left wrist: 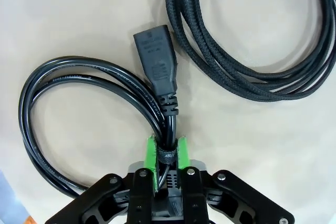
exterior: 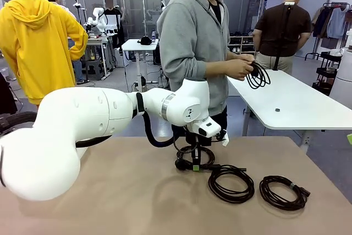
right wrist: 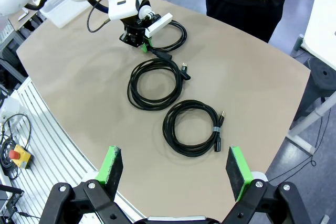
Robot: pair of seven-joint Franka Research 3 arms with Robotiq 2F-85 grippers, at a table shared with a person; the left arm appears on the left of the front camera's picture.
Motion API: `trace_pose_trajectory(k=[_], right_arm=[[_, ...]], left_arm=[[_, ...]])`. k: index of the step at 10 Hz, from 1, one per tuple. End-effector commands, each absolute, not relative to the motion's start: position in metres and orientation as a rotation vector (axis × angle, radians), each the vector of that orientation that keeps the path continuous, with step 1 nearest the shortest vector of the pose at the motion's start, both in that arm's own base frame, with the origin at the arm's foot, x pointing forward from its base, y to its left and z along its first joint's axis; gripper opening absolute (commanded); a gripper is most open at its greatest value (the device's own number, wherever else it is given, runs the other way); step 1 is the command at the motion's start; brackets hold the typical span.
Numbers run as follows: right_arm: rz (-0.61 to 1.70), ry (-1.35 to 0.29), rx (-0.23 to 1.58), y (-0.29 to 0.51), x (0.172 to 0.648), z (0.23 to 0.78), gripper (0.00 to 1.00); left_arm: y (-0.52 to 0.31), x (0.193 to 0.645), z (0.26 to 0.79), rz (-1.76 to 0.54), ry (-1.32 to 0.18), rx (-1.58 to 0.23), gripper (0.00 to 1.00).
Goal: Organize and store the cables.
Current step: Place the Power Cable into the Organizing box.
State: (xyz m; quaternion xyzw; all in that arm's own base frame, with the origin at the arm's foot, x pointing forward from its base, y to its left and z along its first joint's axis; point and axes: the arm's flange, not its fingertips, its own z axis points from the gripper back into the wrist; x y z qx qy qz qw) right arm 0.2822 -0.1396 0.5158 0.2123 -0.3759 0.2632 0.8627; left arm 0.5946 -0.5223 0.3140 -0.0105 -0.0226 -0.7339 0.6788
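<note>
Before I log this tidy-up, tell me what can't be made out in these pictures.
- Front view: the left gripper and its arm hide part of the gripped cable coil.
- Left wrist view: the braided cable runs off the top and right edges; the gripped cable's jacket print is too small to read.
- Front view: the person's cable has plug ends too small to tell.

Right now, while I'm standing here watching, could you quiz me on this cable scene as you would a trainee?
1. True or false: the left gripper is shut on a black cable.
2. How many cable coils are on the table?
3. The right gripper is: A open, B shut on a cable, C holding a plug.
Key: 1 true; 2 three; 3 A.
</note>
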Motion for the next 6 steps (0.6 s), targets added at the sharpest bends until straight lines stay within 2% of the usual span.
trace_pose_trajectory(k=[1,3,6], right_arm=[[0.568,-0.796,0.45,-0.142,0.282,0.515,1.0],[0.568,-0.796,0.45,-0.142,0.282,0.515,1.0],[0.568,-0.796,0.45,-0.142,0.282,0.515,1.0]], left_arm=[[-0.531,0.605,0.317,-1.65,-0.028,-0.07,0.0],[-0.529,0.605,0.338,-1.663,-0.025,-0.116,0.0],[-0.511,0.597,0.415,-1.695,-0.043,-0.133,0.0]])
